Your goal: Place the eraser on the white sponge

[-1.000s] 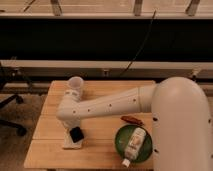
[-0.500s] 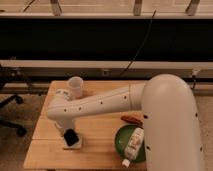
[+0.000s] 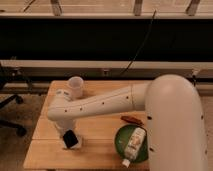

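because the arm reaches across the wooden table (image 3: 100, 150) from the right and bends down at its near left part, the gripper (image 3: 69, 136) hangs low, right over the white sponge (image 3: 75, 145). in the one camera view, the dark eraser (image 3: 70, 139) sits at the gripper's tip, on or just above the sponge, which peeks out pale beneath it; whether the pincer grips it or has let go i cannot tell. a white cup (image 3: 75, 86) stands well back, and a green bowl (image 3: 122, 142) holding a bottle (image 3: 133, 145) keeps to the right, clear of the placing.
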